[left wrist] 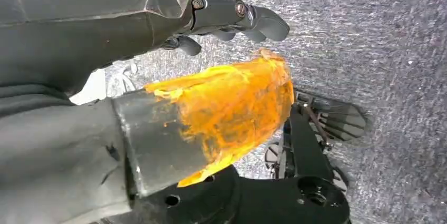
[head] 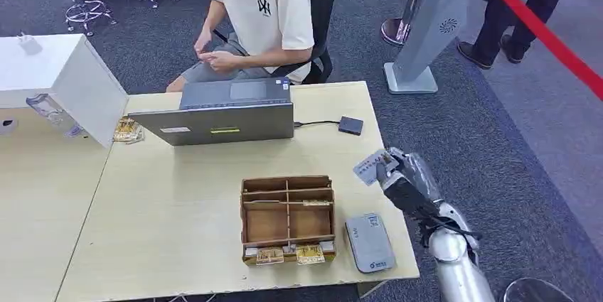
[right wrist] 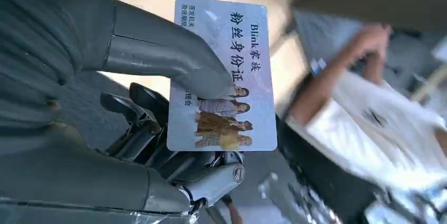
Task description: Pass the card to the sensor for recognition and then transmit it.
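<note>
- The light wooden surface (head: 178, 209) carries everything; the robot stands at its near right corner.
- A person in a pale T-shirt (head: 259, 11) sits on the far side, hands together in the lap.
- An open grey laptop (head: 224, 114) sits near the far edge, a cable running from it to a small dark box (head: 350, 126) beside it.
- A wooden divided tray (head: 287, 219) stands near the front edge, small packets in its front slots.
- The flat grey sensor (head: 370, 242) lies just beside the tray, at the surface's front right corner.
- The right hand (head: 404, 178) is raised by the surface's right edge, beyond the sensor, thumb pressing the card against the fingers (right wrist: 142, 124) behind it.
- The left hand (left wrist: 158, 76) hangs over grey carpet, holding nothing, its fingers loosely extended; an orange film covers its thumb.
- The card (head: 371, 167) is in the air above the right edge, well clear of the sensor; its printed face shows Chinese text and a group photo.
</note>
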Controlling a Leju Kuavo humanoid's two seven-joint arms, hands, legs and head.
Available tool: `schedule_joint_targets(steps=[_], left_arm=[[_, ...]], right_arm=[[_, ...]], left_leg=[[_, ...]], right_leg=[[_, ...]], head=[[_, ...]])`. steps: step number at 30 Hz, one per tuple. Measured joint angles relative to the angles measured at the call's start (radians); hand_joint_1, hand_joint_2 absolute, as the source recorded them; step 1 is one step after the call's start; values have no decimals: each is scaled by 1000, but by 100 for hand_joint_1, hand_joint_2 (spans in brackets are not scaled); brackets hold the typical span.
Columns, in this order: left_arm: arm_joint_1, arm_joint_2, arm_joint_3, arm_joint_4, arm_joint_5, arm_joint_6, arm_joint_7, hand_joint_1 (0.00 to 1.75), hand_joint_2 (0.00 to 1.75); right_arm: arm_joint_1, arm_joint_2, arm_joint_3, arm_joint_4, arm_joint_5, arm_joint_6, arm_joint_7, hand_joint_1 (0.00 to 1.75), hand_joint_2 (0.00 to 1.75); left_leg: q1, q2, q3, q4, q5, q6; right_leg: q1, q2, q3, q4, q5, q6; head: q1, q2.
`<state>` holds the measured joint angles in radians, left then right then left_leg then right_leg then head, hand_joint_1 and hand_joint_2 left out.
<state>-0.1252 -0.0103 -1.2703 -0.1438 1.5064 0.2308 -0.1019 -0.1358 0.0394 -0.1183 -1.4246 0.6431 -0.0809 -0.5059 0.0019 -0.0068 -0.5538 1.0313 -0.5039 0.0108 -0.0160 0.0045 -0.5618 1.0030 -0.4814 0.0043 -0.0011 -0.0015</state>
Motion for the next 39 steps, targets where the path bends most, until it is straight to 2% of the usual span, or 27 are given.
schedule_joint_targets(steps=[7, 11, 14, 19, 25, 27, 32, 39], left_arm=[[0, -9, 0, 0, 0, 0, 9, 0, 0], [-1, -14, 0, 0, -1, 0, 11, 0, 0], [-1, -18, -1, 0, -2, 0, 11, 0, 0], [-3, -22, -3, 0, -2, -4, 11, 0, 0], [-3, -24, -8, 0, -3, -10, 12, 0, 0], [-4, -24, -19, 0, -5, -12, 18, 0, 0], [-9, -26, -49, 0, -8, -19, 30, 0, 0], [-17, -32, -99, 0, -26, -37, 51, 0, 0]], right_arm=[[28, 114, -86, -197, -9, -63, -56, 175, 175], [50, 177, -92, -306, 29, -99, -94, 175, 175], [61, 209, -65, -366, 101, -143, -115, 175, 175], [67, 237, 2, -421, 158, -183, -122, 175, 175], [62, 237, 49, -442, 216, -227, -115, 175, 175], [52, 237, 94, -443, 267, -247, -95, 175, 175], [-34, 234, 229, -406, 438, -312, 5, 175, 175], [-207, 231, 346, -246, 630, -349, 127, 175, 175]], left_leg=[[0, 0, 0, 0, 0, 0], [0, 0, 0, 0, 0, 0], [0, 1, 0, 0, 0, 0], [0, 0, 0, 0, 0, 0], [0, 1, 0, 0, 0, 0], [0, 1, 0, 0, 0, 0], [0, 1, 0, 0, 0, 0], [1, 1, 0, 0, 2, -1]], right_leg=[[0, 0, 0, 0, 0, 0], [0, 0, 0, 0, 0, 0], [0, 0, 0, 0, 0, 0], [0, 0, 0, 0, 0, 0], [0, 1, 0, 0, 0, 0], [0, 1, 0, 0, 0, 0], [0, 1, 0, 1, 0, 0], [0, 1, 0, 1, 1, -1]], head=[[0, 0], [0, 0], [0, 0], [0, 0], [0, 0], [0, 0], [0, 0], [0, 0]])
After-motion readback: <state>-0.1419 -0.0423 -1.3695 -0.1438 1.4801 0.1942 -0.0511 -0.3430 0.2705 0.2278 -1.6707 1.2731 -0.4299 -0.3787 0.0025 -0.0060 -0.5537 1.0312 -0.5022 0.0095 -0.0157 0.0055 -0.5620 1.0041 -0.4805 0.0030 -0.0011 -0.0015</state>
